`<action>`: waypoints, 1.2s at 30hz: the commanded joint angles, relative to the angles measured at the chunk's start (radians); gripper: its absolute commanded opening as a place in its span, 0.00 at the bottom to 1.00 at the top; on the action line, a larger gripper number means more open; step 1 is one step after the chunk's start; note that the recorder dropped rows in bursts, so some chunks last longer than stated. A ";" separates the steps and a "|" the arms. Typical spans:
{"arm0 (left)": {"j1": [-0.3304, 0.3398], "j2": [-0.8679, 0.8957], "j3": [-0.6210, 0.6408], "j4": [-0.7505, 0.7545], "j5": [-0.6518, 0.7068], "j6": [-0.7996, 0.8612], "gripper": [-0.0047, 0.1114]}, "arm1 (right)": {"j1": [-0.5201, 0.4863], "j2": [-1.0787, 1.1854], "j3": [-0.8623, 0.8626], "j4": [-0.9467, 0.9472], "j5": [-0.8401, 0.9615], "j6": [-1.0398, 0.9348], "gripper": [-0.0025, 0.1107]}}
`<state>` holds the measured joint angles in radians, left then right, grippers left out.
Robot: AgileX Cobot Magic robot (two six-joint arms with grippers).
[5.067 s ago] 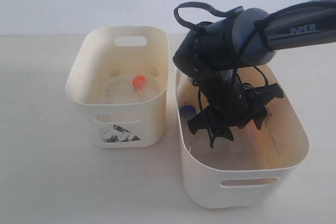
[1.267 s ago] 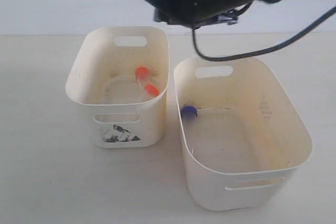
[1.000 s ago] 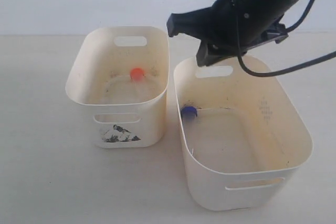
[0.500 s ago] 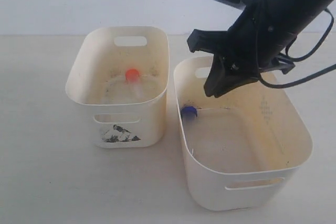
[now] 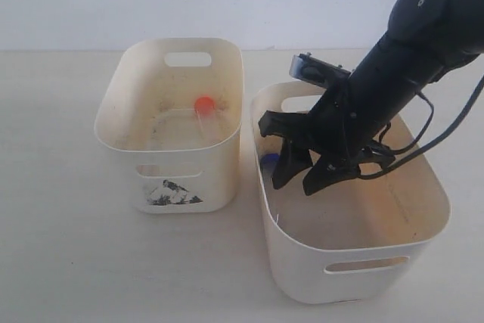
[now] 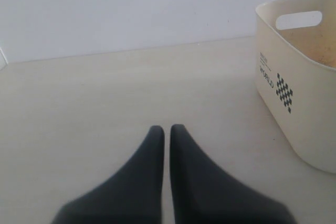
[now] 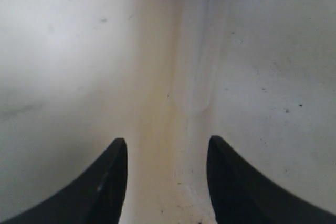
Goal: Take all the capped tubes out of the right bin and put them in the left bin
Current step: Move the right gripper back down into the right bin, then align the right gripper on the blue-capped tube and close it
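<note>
Down from above the rim, your right arm has dropped into the right bin [image 5: 423,240]. The left bin [image 5: 121,115] already shows one orange-capped tube [image 5: 203,104]. Your left gripper [image 6: 164,129] hangs clenched and empty over the table. Your right gripper [image 5: 295,185] stands spread, holding and touching nothing. The blue-capped tube [image 7: 197,72] lies on the bin floor just ahead of that gap, by the wall nearest the left bin. Expect it to be light, stiff, slick and ready to roll, so pinch across the clear barrel.
</note>
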<state>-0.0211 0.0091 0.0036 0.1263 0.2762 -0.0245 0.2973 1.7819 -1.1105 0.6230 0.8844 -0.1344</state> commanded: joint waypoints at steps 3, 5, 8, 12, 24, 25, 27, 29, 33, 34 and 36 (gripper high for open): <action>0.001 -0.002 -0.004 -0.007 -0.015 -0.012 0.08 | -0.008 0.058 0.004 0.030 -0.050 -0.045 0.43; 0.001 -0.002 -0.004 -0.007 -0.015 -0.012 0.08 | -0.008 0.072 0.004 0.030 -0.055 -0.050 0.43; 0.001 -0.002 -0.004 -0.007 -0.015 -0.012 0.08 | -0.008 0.088 0.004 0.030 -0.057 -0.064 0.43; 0.001 -0.002 -0.004 -0.007 -0.015 -0.012 0.08 | -0.008 0.104 0.004 0.030 -0.067 -0.081 0.43; 0.001 -0.002 -0.004 -0.007 -0.017 -0.012 0.08 | -0.008 0.162 0.004 0.045 -0.116 -0.085 0.43; 0.001 -0.002 -0.004 -0.007 -0.017 -0.012 0.08 | -0.008 0.164 0.004 0.045 -0.118 -0.087 0.43; 0.001 -0.002 -0.004 -0.007 -0.015 -0.012 0.08 | -0.008 0.165 0.004 0.045 -0.129 -0.092 0.43; 0.001 -0.002 -0.004 -0.007 -0.015 -0.012 0.08 | -0.008 0.165 0.004 0.045 -0.139 -0.092 0.43; 0.001 -0.002 -0.004 -0.007 -0.015 -0.012 0.08 | -0.008 0.165 0.004 0.045 -0.163 -0.092 0.43; 0.001 -0.002 -0.004 -0.007 -0.015 -0.012 0.08 | -0.008 0.165 0.004 0.045 -0.168 -0.092 0.43; 0.001 -0.002 -0.004 -0.007 -0.015 -0.012 0.08 | -0.008 0.165 0.004 0.045 -0.175 -0.092 0.43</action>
<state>-0.0211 0.0091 0.0036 0.1263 0.2762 -0.0245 0.2973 1.9476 -1.1065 0.6646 0.7248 -0.2169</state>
